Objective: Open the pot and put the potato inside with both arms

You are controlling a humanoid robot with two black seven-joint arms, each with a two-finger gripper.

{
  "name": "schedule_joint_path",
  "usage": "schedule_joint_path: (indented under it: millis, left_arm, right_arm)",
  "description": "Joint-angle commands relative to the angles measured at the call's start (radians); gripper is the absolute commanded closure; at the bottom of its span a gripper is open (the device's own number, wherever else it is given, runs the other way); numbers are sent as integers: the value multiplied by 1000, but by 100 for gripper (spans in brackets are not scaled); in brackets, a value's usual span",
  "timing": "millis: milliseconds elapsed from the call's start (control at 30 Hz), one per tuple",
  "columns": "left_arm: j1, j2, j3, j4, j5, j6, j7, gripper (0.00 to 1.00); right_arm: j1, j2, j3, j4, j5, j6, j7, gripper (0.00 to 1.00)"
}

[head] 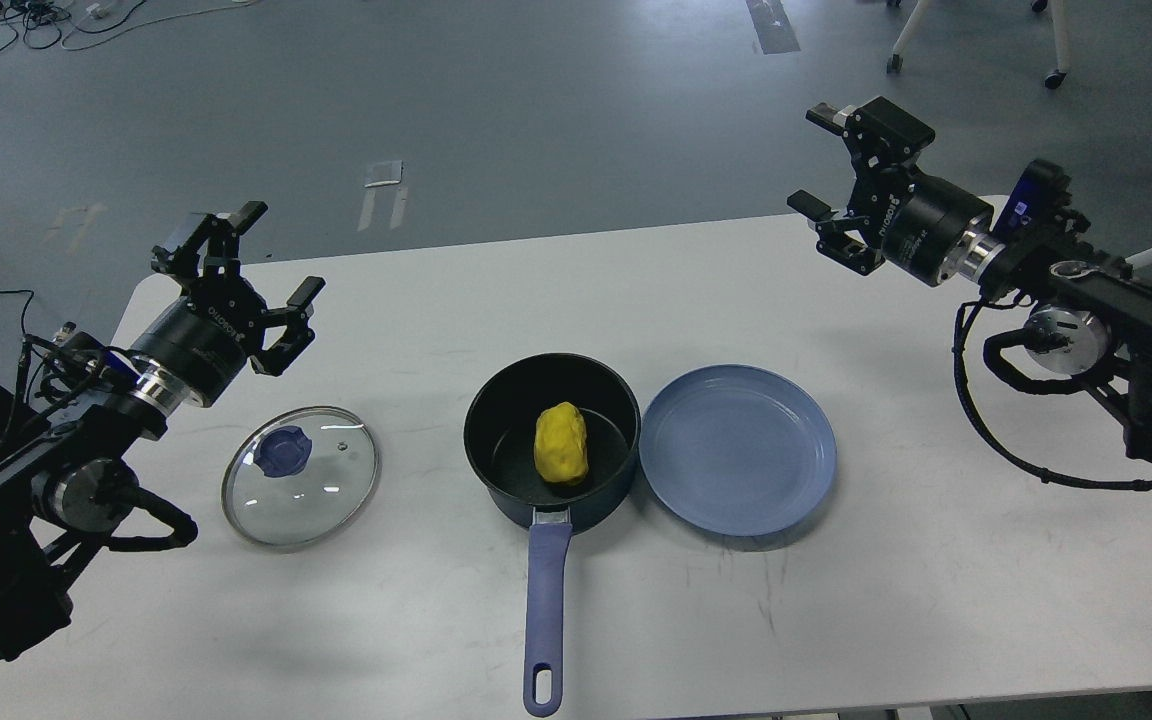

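Observation:
A black pot [496, 412] with a blue handle [546, 610] stands open at the table's middle. A yellow potato [561, 443] lies inside it. The glass lid [301, 476] with a blue knob lies flat on the table to the pot's left. My left gripper [239, 262] is open and empty, raised above the table behind the lid. My right gripper [841, 168] is open and empty, raised at the far right, well away from the pot.
An empty blue plate [737, 448] lies on the white table [936, 560], touching the pot's right side. The table's far edge runs behind both grippers, with grey floor beyond it.

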Motion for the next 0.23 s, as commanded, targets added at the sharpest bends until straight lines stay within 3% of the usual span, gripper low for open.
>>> schedule_joint_path:
  millis: [0,200]
  left_arm:
    - [6,-18,2,3,0,0,0,2]
    - [12,-26,2,6,2,0,0,2]
  right_arm:
    - [-68,48,81,-36,0,0,0,1]
    - [-112,89,129,-59,0,0,0,1]
